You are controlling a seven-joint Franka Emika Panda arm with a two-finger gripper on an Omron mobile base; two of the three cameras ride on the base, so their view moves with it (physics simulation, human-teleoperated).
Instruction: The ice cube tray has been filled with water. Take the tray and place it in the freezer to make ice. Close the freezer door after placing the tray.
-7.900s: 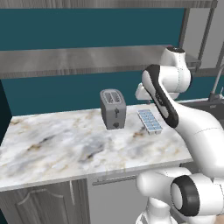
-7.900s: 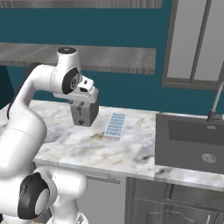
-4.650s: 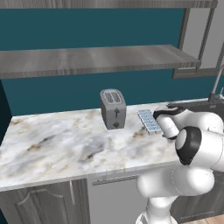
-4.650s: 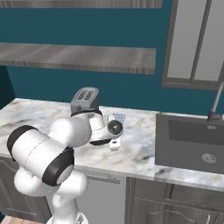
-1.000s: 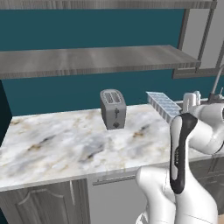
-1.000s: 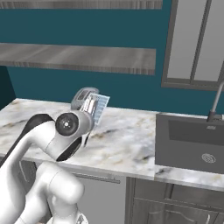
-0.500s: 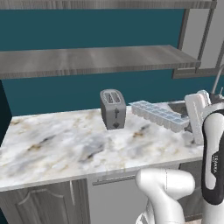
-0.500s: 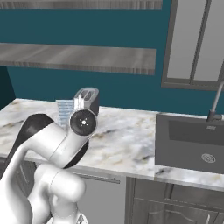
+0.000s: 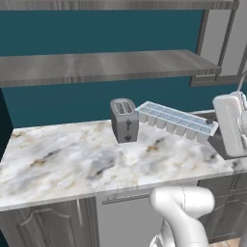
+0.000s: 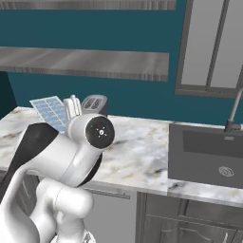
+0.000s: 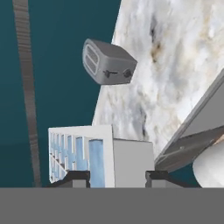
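One tray [image 9: 174, 120], held above the counter's [image 9: 72, 164] back right part. One toaster [image 9: 124, 119] near the counter's back edge, with two slots. One sink [image 10: 206, 154] at the counter's right end, with one faucet [image 10: 232, 116]. One long shelf [image 9: 96, 67] on the wall.

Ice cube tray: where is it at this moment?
The ice cube tray is held in the air above the marble counter, just right of the toaster in the left base view, clamped in the jaws.
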